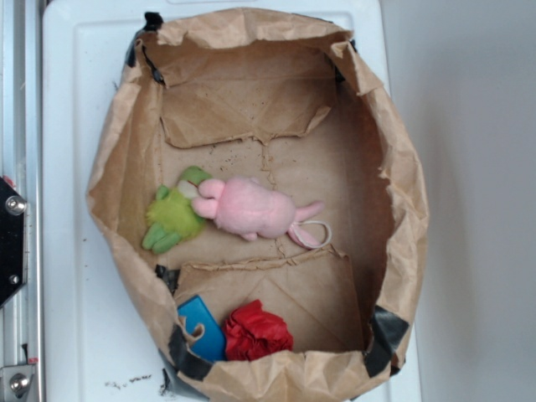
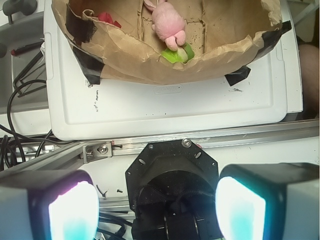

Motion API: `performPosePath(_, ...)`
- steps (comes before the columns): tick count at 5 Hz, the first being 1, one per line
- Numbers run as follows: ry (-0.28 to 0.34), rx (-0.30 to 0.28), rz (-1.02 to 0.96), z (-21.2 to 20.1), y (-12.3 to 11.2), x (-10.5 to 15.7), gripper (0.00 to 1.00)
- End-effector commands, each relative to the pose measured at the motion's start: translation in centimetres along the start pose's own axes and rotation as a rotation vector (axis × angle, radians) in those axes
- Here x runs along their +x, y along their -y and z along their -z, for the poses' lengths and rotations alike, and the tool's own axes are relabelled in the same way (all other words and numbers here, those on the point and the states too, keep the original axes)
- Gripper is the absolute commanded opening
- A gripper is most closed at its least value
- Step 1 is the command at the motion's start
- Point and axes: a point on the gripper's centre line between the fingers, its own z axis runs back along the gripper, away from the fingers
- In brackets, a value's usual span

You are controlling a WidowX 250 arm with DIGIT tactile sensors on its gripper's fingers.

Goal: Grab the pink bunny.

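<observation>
1. In the overhead view a white tray [image 1: 75, 251] is seen under a wide brown paper bag [image 1: 402, 193] with its rim rolled down and patched with black tape [image 1: 387, 335].
2. On the bag's floor, at the left, a green frog toy [image 1: 173, 219] is laid; the pink bunny [image 1: 251, 209] is laid touching it on its right, on its side near the middle of the floor, its ears pointing right; a pale cord loop [image 1: 314, 234] is seen by the ears.
3. Nearer the lower rim, a blue object [image 1: 201, 327] is partly hidden by a paper flap; a red ruffled ball [image 1: 256, 332] is set just to its right; both are well apart from the bunny.
4. In the wrist view the gripper [image 2: 157, 207] is seen spread wide, nothing between its two glowing fingers [image 2: 74, 212]; it is held outside the bag, well apart from the bunny [image 2: 169, 21], above a metal rail [image 2: 240, 137] beside the tray.
</observation>
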Motion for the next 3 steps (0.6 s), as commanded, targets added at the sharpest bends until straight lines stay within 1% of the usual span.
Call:
performPosePath(1,0.0,0.0,0.0,0.0,0.0,0.0,1.0)
performPosePath(2,0.015,-0.001,0.122,1.9,0.7,3.9,1.0)
performPosePath(3,0.05,-0.035,0.216,3.3,0.3,6.3,1.0)
